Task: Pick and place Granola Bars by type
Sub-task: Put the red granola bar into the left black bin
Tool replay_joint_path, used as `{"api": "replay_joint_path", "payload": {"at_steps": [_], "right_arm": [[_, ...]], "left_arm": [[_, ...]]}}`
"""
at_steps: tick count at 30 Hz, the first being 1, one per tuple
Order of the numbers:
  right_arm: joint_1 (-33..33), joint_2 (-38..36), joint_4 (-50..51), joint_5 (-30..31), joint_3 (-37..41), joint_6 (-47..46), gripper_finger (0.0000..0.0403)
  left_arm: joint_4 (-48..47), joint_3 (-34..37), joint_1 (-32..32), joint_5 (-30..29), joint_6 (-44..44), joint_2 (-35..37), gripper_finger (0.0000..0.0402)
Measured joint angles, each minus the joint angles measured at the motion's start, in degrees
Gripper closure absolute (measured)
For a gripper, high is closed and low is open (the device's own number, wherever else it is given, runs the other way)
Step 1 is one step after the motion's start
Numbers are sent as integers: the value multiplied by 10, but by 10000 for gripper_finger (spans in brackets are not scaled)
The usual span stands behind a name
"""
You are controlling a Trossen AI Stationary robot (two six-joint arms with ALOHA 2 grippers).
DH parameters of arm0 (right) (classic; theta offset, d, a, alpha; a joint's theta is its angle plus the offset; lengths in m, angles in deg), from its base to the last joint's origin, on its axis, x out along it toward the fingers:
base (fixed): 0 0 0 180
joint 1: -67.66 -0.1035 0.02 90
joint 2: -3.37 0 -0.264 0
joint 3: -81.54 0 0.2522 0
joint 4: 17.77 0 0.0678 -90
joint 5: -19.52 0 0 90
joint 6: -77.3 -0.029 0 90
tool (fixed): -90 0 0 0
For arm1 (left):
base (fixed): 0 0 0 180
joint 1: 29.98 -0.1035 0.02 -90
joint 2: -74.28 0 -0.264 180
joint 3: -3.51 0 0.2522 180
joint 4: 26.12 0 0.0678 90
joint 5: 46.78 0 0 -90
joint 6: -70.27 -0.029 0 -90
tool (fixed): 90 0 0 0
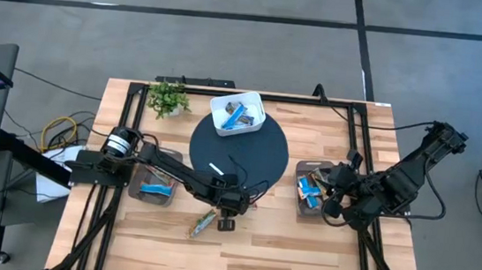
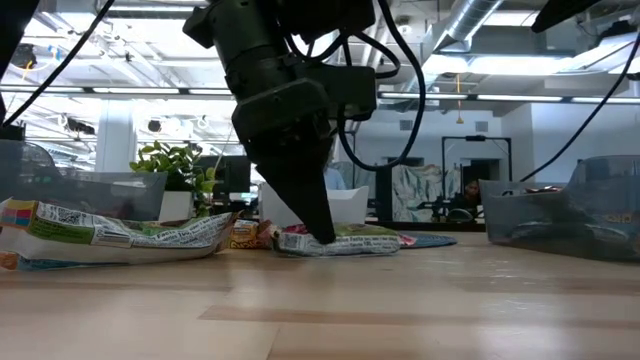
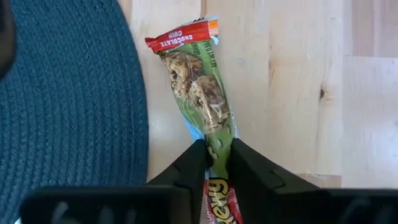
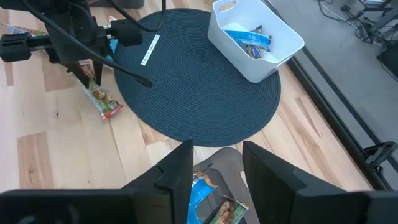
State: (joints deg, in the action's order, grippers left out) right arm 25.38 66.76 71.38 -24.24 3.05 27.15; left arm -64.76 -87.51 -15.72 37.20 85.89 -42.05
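A green-and-tan granola bar (image 3: 200, 93) with a red end lies flat on the wood beside the round dark mat (image 1: 240, 148). My left gripper (image 3: 217, 163) is shut on it, fingers slanting down. A second green bar (image 1: 203, 223) lies nearer the table's front edge. Blue-and-white bars sit in the white box (image 1: 237, 114) on the mat's far side. My right gripper (image 4: 217, 165) hangs open above the right grey tray (image 1: 311, 193), which holds several bars, and touches nothing. My left gripper pinches the bar's two long edges (image 3: 219, 149) between its two fingers, toward one end of the bar. The fingers (image 2: 318, 222) come from above, slanting down, and lie across the bar. The bar rests flat on the table, its wrapper squeezed narrow between the fingers.
A left grey tray (image 1: 152, 185) holds bars beside the left arm. A potted plant (image 1: 169, 100) stands at the far left. A thin white stick (image 1: 216, 167) lies on the mat. Bare wood stretches along the table's near edge.
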Motion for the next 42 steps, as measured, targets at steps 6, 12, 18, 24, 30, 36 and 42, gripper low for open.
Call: {"api": "replay_joint_path", "payload": {"at_steps": [6,12,18,24,30,36,42], "right_arm": [[0,0,0,0,0,-4,271],[0,0,-5,0,0,-4,271],[0,0,-9,1,0,-5,271],[0,0,-11,1,0,-9,271],[-1,0,-11,-3,0,-20,272],[-1,0,-11,-2,0,-20,272],[-1,0,-10,3,0,-19,272]], "left_arm": [[6,-1,-1,20,0,0,386],[-1,-29,-1,21,-4,0,397],[-63,-97,-2,-14,-30,0,400],[-269,-195,-3,-88,-5,0,401],[-505,-234,5,-152,90,23,401],[-656,-197,32,-203,209,85,401],[-653,-97,51,-200,314,178,401]]}}
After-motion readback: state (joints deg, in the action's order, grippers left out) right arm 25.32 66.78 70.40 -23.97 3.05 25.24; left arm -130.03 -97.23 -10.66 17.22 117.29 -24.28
